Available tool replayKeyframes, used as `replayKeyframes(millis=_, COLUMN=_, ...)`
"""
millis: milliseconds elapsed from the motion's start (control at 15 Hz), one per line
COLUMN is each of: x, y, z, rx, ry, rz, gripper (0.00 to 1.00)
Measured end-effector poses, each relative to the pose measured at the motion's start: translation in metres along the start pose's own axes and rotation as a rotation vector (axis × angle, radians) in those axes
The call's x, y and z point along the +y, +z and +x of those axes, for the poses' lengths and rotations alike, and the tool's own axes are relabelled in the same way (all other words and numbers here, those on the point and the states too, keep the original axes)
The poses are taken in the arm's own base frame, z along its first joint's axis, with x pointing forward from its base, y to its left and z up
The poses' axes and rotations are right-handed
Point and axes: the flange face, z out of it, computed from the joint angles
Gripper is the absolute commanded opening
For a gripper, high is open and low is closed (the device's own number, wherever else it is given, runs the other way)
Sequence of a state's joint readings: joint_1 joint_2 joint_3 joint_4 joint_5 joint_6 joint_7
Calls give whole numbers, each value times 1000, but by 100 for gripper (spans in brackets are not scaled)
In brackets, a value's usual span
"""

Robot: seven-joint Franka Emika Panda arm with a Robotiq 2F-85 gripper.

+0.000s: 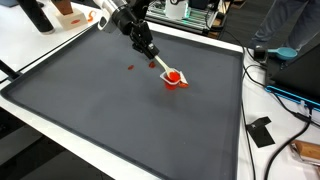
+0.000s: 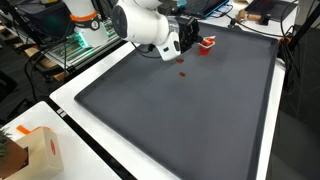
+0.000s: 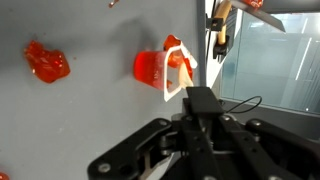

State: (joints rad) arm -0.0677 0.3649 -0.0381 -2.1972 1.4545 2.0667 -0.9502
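Gripper [image 1: 150,54] hanging low over far part of dark mat [image 1: 110,120], fingers clamping handle of white scoop [image 1: 162,66]. Scoop head touching small red cup [image 1: 175,78]; cup sitting on mat near its far edge. In wrist view, cup [image 3: 150,67] lying just ahead of gripper [image 3: 200,98], with red lump [image 3: 47,62] lying apart from it. Red crumbs [image 2: 183,72] lying on mat just beside arm. Mat covering white table [image 2: 90,135]. Cardboard box [image 2: 38,150] sitting at table corner.
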Motion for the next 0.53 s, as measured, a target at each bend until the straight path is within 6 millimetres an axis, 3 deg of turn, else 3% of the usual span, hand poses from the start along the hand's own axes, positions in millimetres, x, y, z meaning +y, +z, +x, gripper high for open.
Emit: replayKeyframes(millis=533, x=2, y=-9, z=3, rx=-9, ry=-9, rz=49, gripper=3)
